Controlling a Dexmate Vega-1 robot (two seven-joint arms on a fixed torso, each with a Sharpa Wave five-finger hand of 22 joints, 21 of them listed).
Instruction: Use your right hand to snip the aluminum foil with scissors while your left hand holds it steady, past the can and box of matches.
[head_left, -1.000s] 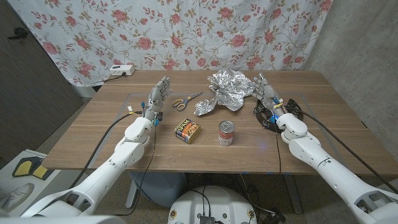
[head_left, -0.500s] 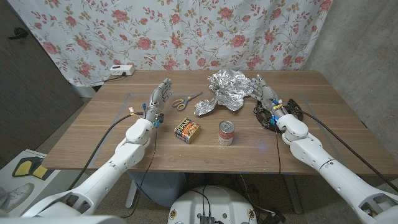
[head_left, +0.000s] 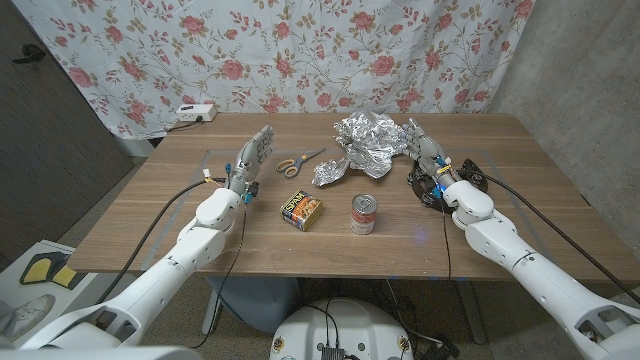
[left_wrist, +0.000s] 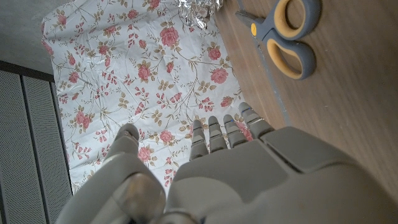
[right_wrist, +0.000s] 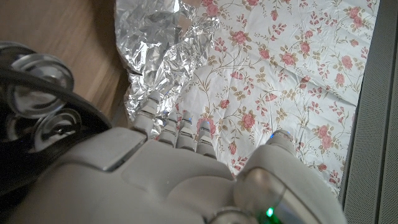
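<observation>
Nothing cut yet — scissors (head_left: 298, 162) lie untouched on the counter (head_left: 160, 215); left robot hand (head_left: 252, 155) and right robot hand (head_left: 426, 148) hover empty (fingers extended) beside the foil (head_left: 365, 143).

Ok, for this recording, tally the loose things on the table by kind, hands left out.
Scissors: 1
Crumpled aluminum foil: 1
Can: 1
SPAM tin: 1
Black ring with metal discs, likely a tambourine: 1
Total: 5
</observation>
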